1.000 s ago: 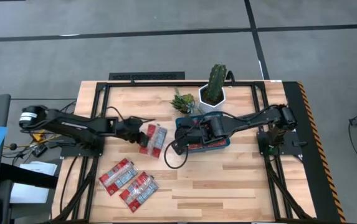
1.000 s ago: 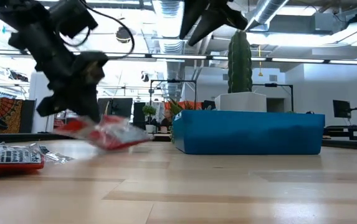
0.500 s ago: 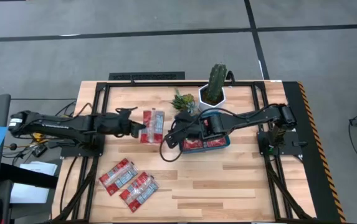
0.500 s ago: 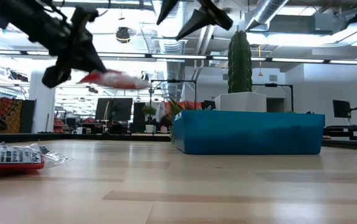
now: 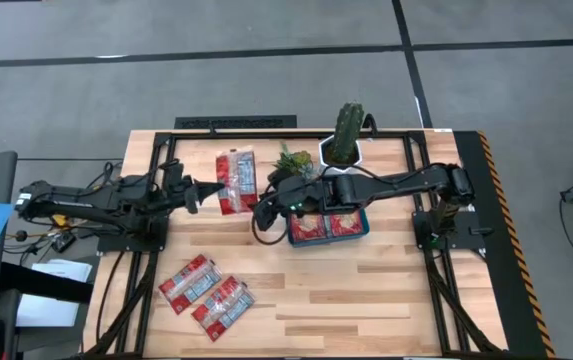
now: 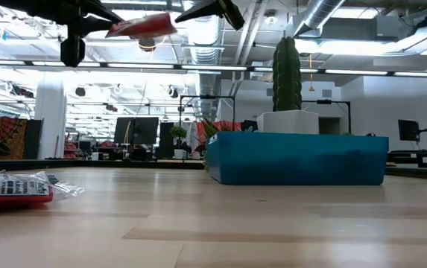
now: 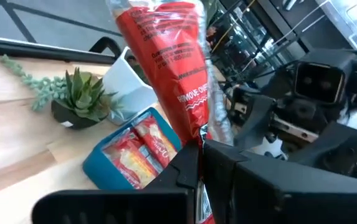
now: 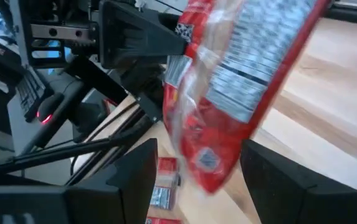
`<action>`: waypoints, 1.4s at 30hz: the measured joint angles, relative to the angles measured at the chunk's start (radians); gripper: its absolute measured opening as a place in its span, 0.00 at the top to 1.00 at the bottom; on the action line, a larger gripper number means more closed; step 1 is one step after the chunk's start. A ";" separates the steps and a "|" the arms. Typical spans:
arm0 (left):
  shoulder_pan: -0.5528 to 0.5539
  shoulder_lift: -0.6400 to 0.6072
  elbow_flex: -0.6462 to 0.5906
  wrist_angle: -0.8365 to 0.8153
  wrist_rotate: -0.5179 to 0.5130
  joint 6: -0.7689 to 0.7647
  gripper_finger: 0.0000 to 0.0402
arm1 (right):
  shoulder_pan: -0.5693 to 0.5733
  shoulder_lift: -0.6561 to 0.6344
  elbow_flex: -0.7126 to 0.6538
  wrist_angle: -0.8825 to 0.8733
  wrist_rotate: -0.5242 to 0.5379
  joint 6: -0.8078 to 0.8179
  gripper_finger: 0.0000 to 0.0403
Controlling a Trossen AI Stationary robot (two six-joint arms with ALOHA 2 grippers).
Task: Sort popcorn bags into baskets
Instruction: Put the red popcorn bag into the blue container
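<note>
A red popcorn bag (image 5: 236, 180) hangs in the air over the table's far left part, held by my left gripper (image 5: 204, 190), which is shut on it. In the low view the bag (image 6: 140, 26) is high above the tabletop. My right gripper (image 5: 264, 200) is open just right of it; in its wrist view its fingers (image 8: 134, 177) stand on either side of the bag's (image 8: 240, 93) end, and I see no contact. The teal-blue tray (image 5: 364, 232) sits mid-table with red packets (image 5: 326, 224) lying flat in it. Other packets (image 5: 206, 292) lie on the near left of the table. My left gripper pinches the popcorn bag between its two fingers at the middle of one long edge, coming level from the table's left. The bag is lifted clear and reaches out beyond the fingertips toward the right gripper (image 7: 315, 81), along the line of the fingers.
A white pot with a tall cactus (image 5: 344, 138) and a small succulent (image 5: 294, 160) stand at the far edge, just behind the tray. In the low view one packet (image 6: 12, 187) lies at the left on the wood. The table's near right part is bare wood.
My left gripper has raised the bag from the tabletop high into the air. My right gripper has left the tray, moving up and toward the table's left, to the bag; the packets in the tray now show.
</note>
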 joint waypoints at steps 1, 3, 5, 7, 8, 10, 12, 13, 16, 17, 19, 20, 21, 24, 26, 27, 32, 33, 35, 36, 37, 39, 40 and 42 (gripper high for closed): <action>-0.004 -0.006 0.000 -0.002 -0.004 0.006 1.00 | -0.004 -0.006 0.000 -0.003 0.000 -0.013 0.38; -0.014 -0.012 0.000 -0.001 -0.011 0.014 1.00 | -0.015 -0.015 0.001 0.008 0.001 -0.038 0.38; -0.021 -0.012 0.000 0.005 -0.012 0.022 1.00 | -0.027 -0.030 0.000 -0.007 0.001 -0.060 0.38; -0.032 -0.012 0.000 0.016 -0.011 0.027 1.00 | -0.039 -0.038 0.000 0.003 0.003 -0.075 0.38; -0.036 -0.012 0.000 0.023 -0.012 0.030 1.00 | -0.045 -0.043 0.002 0.006 0.009 -0.081 0.38; -0.046 -0.010 0.000 0.040 -0.018 0.038 1.00 | -0.061 -0.063 -0.002 -0.016 0.010 -0.103 0.38; -0.053 -0.009 0.000 0.043 -0.030 0.046 1.00 | -0.077 -0.070 0.003 0.004 0.008 -0.109 0.38; -0.056 -0.009 0.000 0.043 -0.037 0.050 1.00 | -0.084 -0.071 0.003 0.000 0.004 -0.115 0.38; -0.059 -0.009 0.000 0.044 -0.054 0.052 1.00 | -0.099 -0.064 -0.001 -0.001 -0.028 -0.127 0.38; -0.059 -0.009 0.000 0.045 -0.055 0.052 1.00 | -0.103 -0.060 -0.001 0.007 -0.038 -0.129 0.38; -0.059 -0.009 0.000 0.057 -0.055 0.061 1.00 | -0.112 -0.046 0.003 0.038 -0.061 -0.130 0.38; -0.059 -0.009 0.000 0.071 -0.055 0.067 1.00 | -0.115 -0.044 0.001 0.024 -0.072 -0.130 0.38; -0.059 -0.009 0.000 0.087 -0.055 0.076 1.00 | -0.117 -0.041 -0.002 0.020 -0.081 -0.132 0.38; -0.059 -0.009 0.000 0.122 -0.055 0.097 1.00 | -0.122 -0.020 0.001 0.066 -0.107 -0.149 0.38; -0.059 -0.009 0.000 0.129 -0.055 0.098 1.00 | -0.128 -0.018 0.000 0.075 -0.109 -0.158 0.38; -0.059 -0.009 0.000 0.131 -0.054 0.098 1.00 | -0.128 -0.018 0.000 0.088 -0.109 -0.170 0.38; -0.059 -0.009 0.000 0.131 -0.055 0.099 1.00 | -0.143 -0.019 0.000 0.128 -0.145 -0.211 0.44; -0.059 -0.009 0.000 0.132 -0.056 0.099 1.00 | -0.148 -0.019 0.000 0.147 -0.172 -0.220 0.47; -0.059 -0.008 0.000 0.135 -0.068 0.099 1.00 | -0.159 -0.019 0.000 0.168 -0.219 -0.228 0.55; -0.059 -0.003 0.000 0.137 -0.071 0.099 1.00 | -0.163 -0.019 0.000 0.173 -0.237 -0.231 0.60; -0.059 0.000 0.000 0.138 -0.074 0.099 1.00 | -0.167 -0.019 0.000 0.172 -0.249 -0.236 0.65; -0.059 0.010 0.000 0.140 -0.078 0.099 1.00 | -0.173 -0.015 0.000 0.172 -0.257 -0.248 0.76; -0.059 0.017 0.000 0.139 -0.080 0.097 1.00 | -0.174 -0.012 0.000 0.172 -0.259 -0.254 0.81; -0.058 0.032 0.000 0.136 -0.086 0.091 1.00 | -0.174 -0.010 0.000 0.166 -0.263 -0.257 0.91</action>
